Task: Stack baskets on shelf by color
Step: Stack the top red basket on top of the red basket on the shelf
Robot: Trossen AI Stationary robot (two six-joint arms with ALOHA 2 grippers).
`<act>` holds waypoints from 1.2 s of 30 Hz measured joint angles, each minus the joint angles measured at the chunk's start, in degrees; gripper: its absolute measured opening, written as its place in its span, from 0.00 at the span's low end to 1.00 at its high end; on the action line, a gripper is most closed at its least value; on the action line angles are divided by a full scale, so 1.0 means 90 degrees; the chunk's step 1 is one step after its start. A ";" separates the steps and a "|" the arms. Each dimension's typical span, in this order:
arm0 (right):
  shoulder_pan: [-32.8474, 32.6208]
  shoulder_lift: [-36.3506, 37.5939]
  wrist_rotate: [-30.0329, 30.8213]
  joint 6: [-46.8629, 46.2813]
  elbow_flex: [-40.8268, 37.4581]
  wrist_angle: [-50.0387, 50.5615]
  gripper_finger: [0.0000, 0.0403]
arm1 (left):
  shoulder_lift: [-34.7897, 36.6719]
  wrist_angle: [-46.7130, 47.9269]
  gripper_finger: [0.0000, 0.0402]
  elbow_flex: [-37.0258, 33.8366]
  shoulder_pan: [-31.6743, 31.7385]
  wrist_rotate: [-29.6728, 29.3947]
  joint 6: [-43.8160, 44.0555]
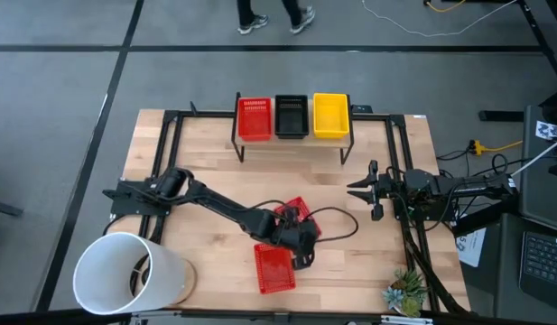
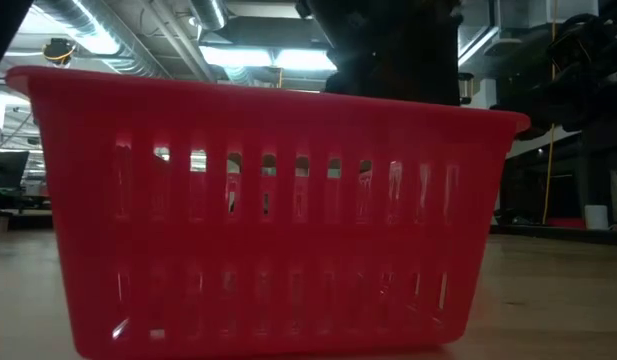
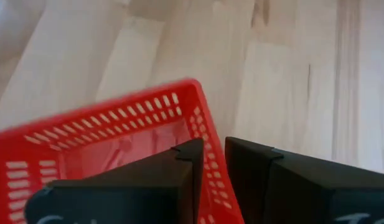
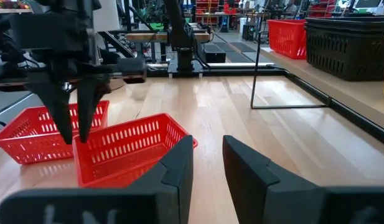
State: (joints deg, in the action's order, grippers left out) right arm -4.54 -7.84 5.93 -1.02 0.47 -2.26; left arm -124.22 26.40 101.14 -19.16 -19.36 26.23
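Observation:
On the shelf (image 4: 356, 93) at the table's far side sit a red basket (image 1: 254, 118), a black basket (image 1: 291, 116) and a yellow basket (image 1: 330, 116). Two more red baskets rest flat on the table. One lies near the front edge (image 1: 273, 268) and fills the low view (image 2: 268, 210). The other (image 4: 135, 149) lies mid-table, mostly under my left arm. My left gripper (image 3: 215, 142) is open over it and straddles one of its walls. My right gripper (image 4: 207, 162) waits open at the table's right side (image 1: 361, 190). My left gripper has one finger (image 3: 179, 168) inside the mid-table red basket and the other outside its wall (image 3: 215, 171), close to a corner (image 3: 192, 87). It comes slanting down from the table's left. I cannot tell whether the fingers touch the wall. The basket sits flat on the table.
A large white bucket (image 1: 125, 271) stands upright at the near left corner. A small plant (image 1: 406, 291) stands at the near right corner. Bare wood stretches between the shelf and the two red baskets. A person's feet (image 1: 276, 18) show on the floor beyond the table.

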 joint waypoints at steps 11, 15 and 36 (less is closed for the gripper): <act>0.0000 0.0000 0.0000 0.0000 0.0000 -0.0002 0.22 | -0.0332 0.0125 0.15 -0.0012 -0.0206 -0.0325 0.0326; -0.0001 0.0000 0.0000 0.0000 0.0000 -0.0001 0.22 | -0.0442 0.0162 0.15 -0.0004 -0.0219 -0.0311 0.0496; 0.0000 0.0000 0.0002 0.0000 -0.0002 0.0000 0.22 | -0.0259 0.0553 0.00 0.0413 -0.0342 0.0273 -0.0019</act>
State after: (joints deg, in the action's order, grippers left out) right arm -4.54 -7.84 5.96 -1.02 0.45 -2.26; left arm -126.56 31.37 104.86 -22.23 -16.90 26.06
